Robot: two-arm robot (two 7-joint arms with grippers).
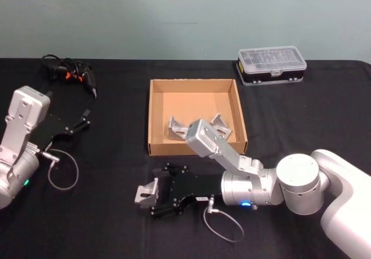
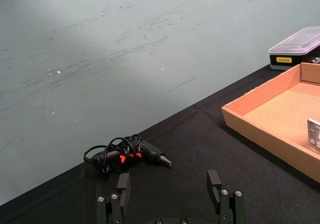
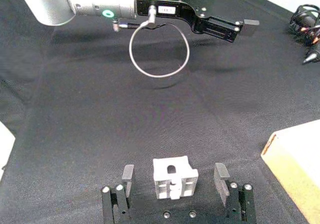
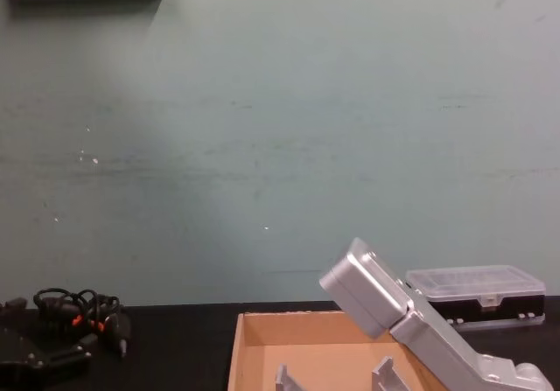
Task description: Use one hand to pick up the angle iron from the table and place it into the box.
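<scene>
The small grey metal angle iron sits on the flat matte black table, squarely between the two short black fingers of the right gripper; the fingers are spread wide, one to each side of the piece, with a strip of bare table showing between each finger and the metal, so they are not clamped on it; the piece rests low between them, out at the fingertips, clear of the gripper's black palm, with a slotted face turned up. To the side of the right gripper, towards the wall, lies the shallow tan cardboard box, open-topped and low-walled; its near wall is close to the silver-grey wrist link of the right arm, which reaches across the near right corner of the box in the head view. Two more grey metal brackets lie inside the box, side by side near its near wall.

Well ahead of the right fingertips, across an open stretch of table, the left gripper hovers low over the surface; its fingers are parted too, with nothing between them. Just past the left fingertips, near the table's far edge, lies a black corded hand tool with orange marks, its cable bundled around it; a clear-lidded plastic case with a black base stands beyond the far right corner of the box.
</scene>
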